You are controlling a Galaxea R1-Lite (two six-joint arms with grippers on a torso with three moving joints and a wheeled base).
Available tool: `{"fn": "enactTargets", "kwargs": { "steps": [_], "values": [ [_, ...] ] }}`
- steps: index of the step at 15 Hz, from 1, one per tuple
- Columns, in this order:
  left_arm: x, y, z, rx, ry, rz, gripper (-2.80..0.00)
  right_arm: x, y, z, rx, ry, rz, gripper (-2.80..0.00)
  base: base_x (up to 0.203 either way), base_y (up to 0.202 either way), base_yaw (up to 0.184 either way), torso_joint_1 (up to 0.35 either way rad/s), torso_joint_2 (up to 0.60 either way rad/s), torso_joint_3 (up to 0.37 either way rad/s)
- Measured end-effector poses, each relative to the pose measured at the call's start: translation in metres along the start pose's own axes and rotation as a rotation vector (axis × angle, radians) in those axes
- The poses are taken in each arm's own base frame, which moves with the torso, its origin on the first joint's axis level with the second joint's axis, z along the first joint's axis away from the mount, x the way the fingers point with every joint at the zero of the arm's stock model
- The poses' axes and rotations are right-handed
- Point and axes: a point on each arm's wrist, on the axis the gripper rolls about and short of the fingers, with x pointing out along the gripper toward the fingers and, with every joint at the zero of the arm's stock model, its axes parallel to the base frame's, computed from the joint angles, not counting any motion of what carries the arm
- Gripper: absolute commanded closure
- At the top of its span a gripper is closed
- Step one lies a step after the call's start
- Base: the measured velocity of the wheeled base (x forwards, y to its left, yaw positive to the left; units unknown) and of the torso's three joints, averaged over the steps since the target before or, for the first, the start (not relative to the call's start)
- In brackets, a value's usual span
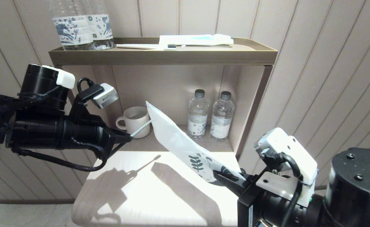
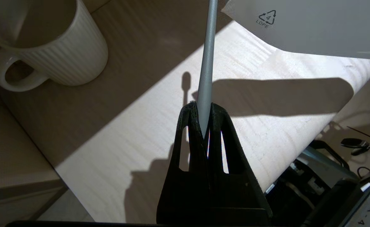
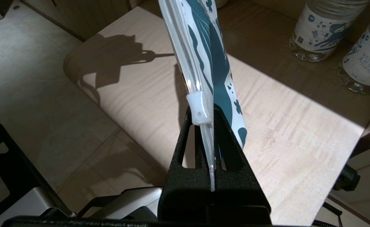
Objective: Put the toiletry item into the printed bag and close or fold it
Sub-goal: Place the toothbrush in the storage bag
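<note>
L gripper (image 1: 126, 137) is clamped on the toothbrush (image 1: 140, 128) handle end, held in the air over the table (image 1: 125, 189), w/ the brush pointing toward the bag (image 1: 182, 145); its far tip is just at the bag's upper edge, can't tell if it's inside. R gripper (image 1: 230, 176) is pinched tight on the bag's leaf-printed end, holding it up off the table, tilted, plain end high and toward the shelf (image 1: 163, 56). In the wrist view the zip strip w/ slider (image 3: 198, 108) sits between the R fingers. Mug (image 1: 134, 121) and two bottles (image 1: 210, 115) stand in the niche behind.
</note>
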Motion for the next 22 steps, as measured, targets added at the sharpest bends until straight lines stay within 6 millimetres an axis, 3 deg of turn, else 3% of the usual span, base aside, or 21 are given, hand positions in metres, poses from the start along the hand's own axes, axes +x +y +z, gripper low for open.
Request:
{"fn": "enactTargets", "kwargs": {
  "steps": [4, 14, 22],
  "values": [
    [0.005, 0.000, -0.004, -0.003, 0.019, -0.007, 0.00, 0.008, 0.003, 0.001, -0.001, 0.003, 0.002, 0.00, 0.000, 0.000, 0.000, 0.000, 0.00, 0.000],
    [0.015, -0.010, -0.011, 0.018, 0.058, -0.040, 0.00, 0.053, 0.011, -0.016, -0.018, 0.094, 0.001, 0.00, 0.000, 0.000, 0.000, 0.000, 0.00, 0.000],
    [0.027, 0.001, -0.010, 0.007, 0.049, -0.012, 0.00, 0.027, 0.000, -0.014, -0.017, 0.075, -0.014, 0.00, 0.000, 0.000, 0.000, 0.000, 0.00, 0.000]
  ]
}}
